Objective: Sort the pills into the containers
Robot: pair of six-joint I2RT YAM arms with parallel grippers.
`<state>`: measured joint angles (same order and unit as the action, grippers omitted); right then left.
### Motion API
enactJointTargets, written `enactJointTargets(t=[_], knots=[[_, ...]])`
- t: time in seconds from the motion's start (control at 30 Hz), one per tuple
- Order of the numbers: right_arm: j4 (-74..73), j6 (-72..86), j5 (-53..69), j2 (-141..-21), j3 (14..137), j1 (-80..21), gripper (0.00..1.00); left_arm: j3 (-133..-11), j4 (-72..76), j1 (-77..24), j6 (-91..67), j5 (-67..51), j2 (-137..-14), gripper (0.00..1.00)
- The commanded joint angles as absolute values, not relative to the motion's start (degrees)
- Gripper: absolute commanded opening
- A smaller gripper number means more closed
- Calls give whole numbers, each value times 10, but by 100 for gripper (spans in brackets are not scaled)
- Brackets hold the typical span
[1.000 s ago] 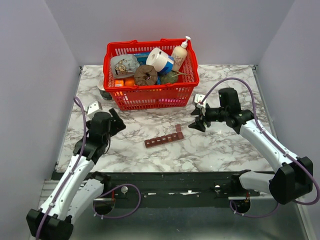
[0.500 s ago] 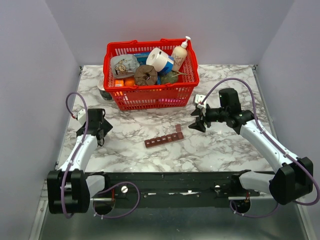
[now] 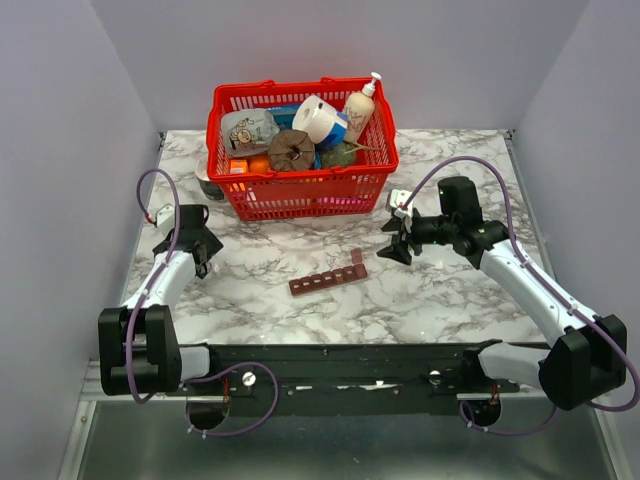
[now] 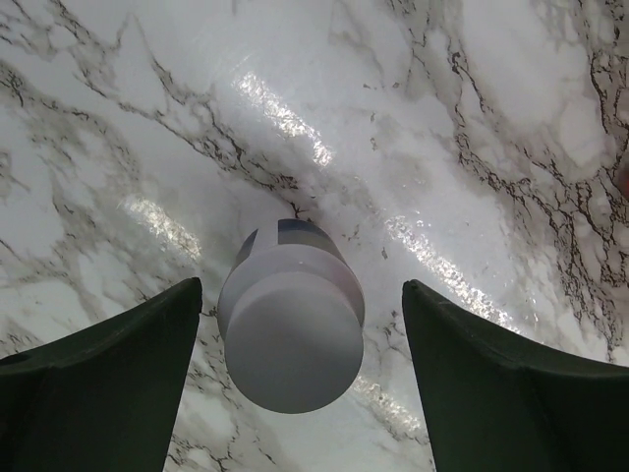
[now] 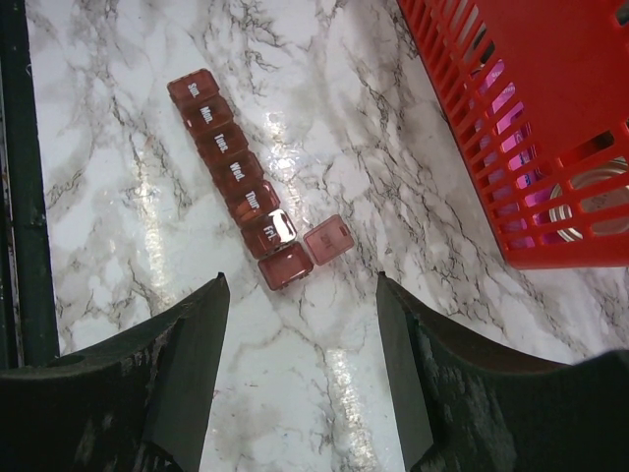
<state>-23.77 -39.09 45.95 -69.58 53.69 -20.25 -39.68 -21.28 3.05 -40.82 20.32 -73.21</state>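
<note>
The containers are one dark-red strip of seven day-marked compartments (image 3: 328, 278) lying mid-table, also in the right wrist view (image 5: 231, 177). Its end compartment (image 5: 286, 266) stands open with its lid (image 5: 328, 239) flipped aside. My right gripper (image 3: 396, 246) is open and empty, hovering just right of the strip's open end (image 5: 305, 393). My left gripper (image 3: 190, 242) is at the table's left side, open, its fingers either side of a white pill bottle with a round white cap (image 4: 290, 339). The cap sits nearer the left finger (image 4: 118, 374). No loose pills show.
A big red mesh basket (image 3: 300, 195) full of household items stands at the back centre, close behind the strip; its corner shows in the right wrist view (image 5: 531, 118). A dark round tin (image 3: 208, 185) sits by its left side. The left wall is close to my left arm.
My left arm swung out to the left and lowered its gripper toward the table near the left edge. My right arm and the strip have not moved.
</note>
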Motion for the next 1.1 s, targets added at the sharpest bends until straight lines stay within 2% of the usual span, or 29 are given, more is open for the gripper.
enactJointTargets(t=[0.0,0.23,0.53,0.63,0.67,0.73,0.77,0.87,1.07], knots=[[-251,-400,484,-693,528,-200,71,-413,-211,35,-362,213,-737,88],[-255,-403,486,-697,530,-200,71,-417,-234,35,-340,225,-728,86],[-261,-408,487,-700,531,-200,71,-417,-229,35,-331,209,-730,78],[-262,-408,489,-700,531,-200,71,-418,-224,35,-323,201,-729,67],[-263,-410,490,-701,531,-200,71,-417,-222,35,-316,193,-728,56],[-265,-412,495,-703,532,-200,71,-416,-218,35,-307,179,-723,40],[-267,-417,497,-704,533,-200,71,-416,-218,35,-301,159,-721,21],[-287,-436,512,-708,534,-200,71,-420,-228,35,-278,110,-704,0],[-367,-533,597,-722,539,-201,71,-411,-258,8,-220,-131,-605,0]])
